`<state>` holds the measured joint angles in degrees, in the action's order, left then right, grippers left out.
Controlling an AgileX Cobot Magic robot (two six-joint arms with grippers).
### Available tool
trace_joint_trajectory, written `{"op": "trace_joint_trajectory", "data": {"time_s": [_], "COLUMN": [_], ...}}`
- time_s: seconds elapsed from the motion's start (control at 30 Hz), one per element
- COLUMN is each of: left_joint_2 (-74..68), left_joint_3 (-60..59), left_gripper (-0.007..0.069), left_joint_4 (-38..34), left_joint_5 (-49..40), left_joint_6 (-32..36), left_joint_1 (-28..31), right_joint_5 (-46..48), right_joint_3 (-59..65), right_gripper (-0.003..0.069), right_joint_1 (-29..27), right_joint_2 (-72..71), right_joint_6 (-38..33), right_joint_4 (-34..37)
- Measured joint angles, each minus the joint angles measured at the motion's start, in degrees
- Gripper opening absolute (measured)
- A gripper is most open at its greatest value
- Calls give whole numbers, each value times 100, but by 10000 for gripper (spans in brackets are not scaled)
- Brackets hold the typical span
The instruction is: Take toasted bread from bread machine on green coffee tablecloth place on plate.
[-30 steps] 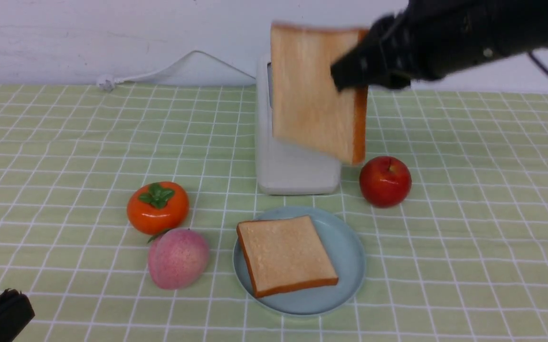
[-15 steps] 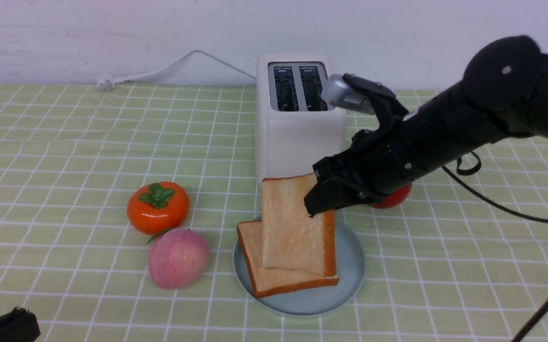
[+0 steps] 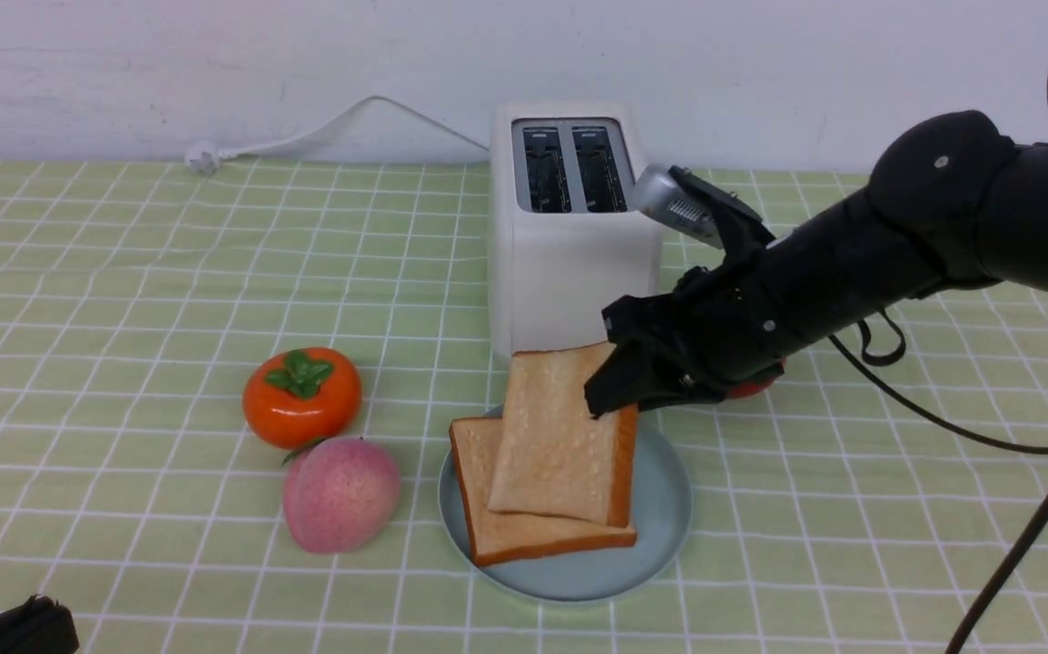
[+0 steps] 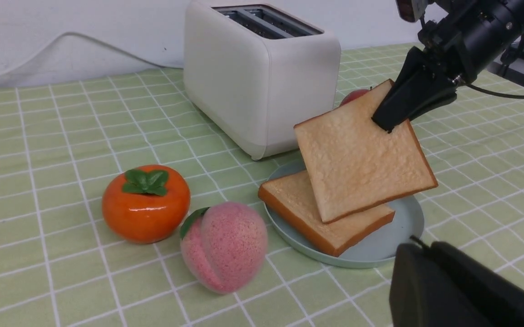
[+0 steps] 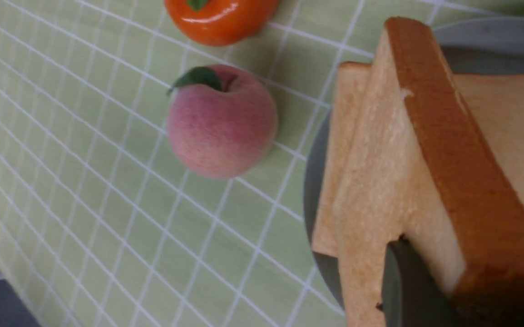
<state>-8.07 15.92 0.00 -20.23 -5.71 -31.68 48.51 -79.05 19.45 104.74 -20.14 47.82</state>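
The white bread machine (image 3: 569,227) stands at the back of the green coffee tablecloth (image 3: 124,272), both slots empty. One toasted bread slice (image 3: 524,536) lies flat on the light blue plate (image 3: 665,509). My right gripper (image 3: 619,386) is shut on the far corner of the second slice (image 3: 560,436), which leans tilted with its lower edge on the first slice. In the right wrist view one finger (image 5: 402,281) presses the held slice's face (image 5: 375,181). My left gripper (image 4: 418,247) is shut and empty, low at the near left (image 3: 6,627).
An orange persimmon (image 3: 301,397) and a pink peach (image 3: 340,493) sit left of the plate. A red apple (image 3: 751,389) is mostly hidden behind my right arm. The white power cord (image 3: 324,132) runs along the back wall.
My right gripper has carried the second slice from above the bread machine down to the plate, and it has since tipped lower onto the first slice. The plate has shifted slightly left.
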Motion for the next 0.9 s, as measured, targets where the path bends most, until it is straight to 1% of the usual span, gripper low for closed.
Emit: {"op": "trace_joint_trajectory", "data": {"time_s": [0.07, 0.1, 0.13, 0.2, 0.23, 0.27, 0.3, 0.33, 0.37, 0.4, 0.47, 0.57, 0.6, 0.7, 0.73, 0.77, 0.83, 0.87, 0.9], "left_joint_2": [0, 0, 0, 0, 0, 0, 0, 0, 0, 0, 0, 0, 0, 0, 0, 0, 0, 0, 0], "left_joint_3": [0, 0, 0, 0, 0, 0, 0, 0, 0, 0, 0, 0, 0, 0, 0, 0, 0, 0, 0], "left_gripper": [2, 2, 2, 4, 4, 5, 5, 5, 5, 6, 8, 11, 11, 13, 13, 14, 14, 4, -6], "left_joint_4": [0, 0, 0, 0, 0, 0, 0, 0, 0, 0, 0, 0, 0, -36, -43, -97, -307, -523, -586], "left_joint_5": [0, 0, 0, 0, 0, 0, 0, 0, 0, 0, 0, 0, 0, 0, 0, 0, 22, 63, 77], "left_joint_6": [0, 0, 0, 0, 0, 0, 0, 0, 0, 0, 0, 0, 0, 0, 0, 0, 0, 0, 0], "left_joint_1": [0, 0, 0, 0, 0, 0, 0, 0, 0, 0, 0, 0, 0, 0, 0, 0, 0, 0, 0], "right_joint_5": [0, 0, 0, 0, 0, 41, 110, 210, 252, 450, 758, 1340, 1372, 1988, 2017, 2119, 2172, 2214, 2227], "right_joint_3": [0, 0, 0, 0, 0, -27, -71, -140, -156, -291, -517, -822, -835, -920, -920, -870, -656, -304, -91], "right_gripper": [231, 239, 316, 395, 395, 461, 489, 508, 511, 524, 523, 474, 474, 333, 323, 253, 153, 66, 31], "right_joint_1": [0, 0, 0, 0, 0, 0, 0, 0, 0, 0, -5, -5, -5, -5, -5, 1, 1, 1, 1], "right_joint_2": [0, 0, 0, 0, 0, 0, 0, 0, -8, -37, -158, -529, -561, -1305, -1348, -1666, -2180, -2746, -3047], "right_joint_6": [165, 187, 401, 623, 623, 854, 985, 1107, 1133, 1296, 1490, 1603, 1604, 1649, 1655, 1698, 1774, 1878, 1954], "right_joint_4": [-352, -352, -764, -1167, -1167, -1546, -1789, -2019, -2105, -2382, -2685, -2963, -2964, -3048, -3063, -3114, -3190, -3217, -3229]}}
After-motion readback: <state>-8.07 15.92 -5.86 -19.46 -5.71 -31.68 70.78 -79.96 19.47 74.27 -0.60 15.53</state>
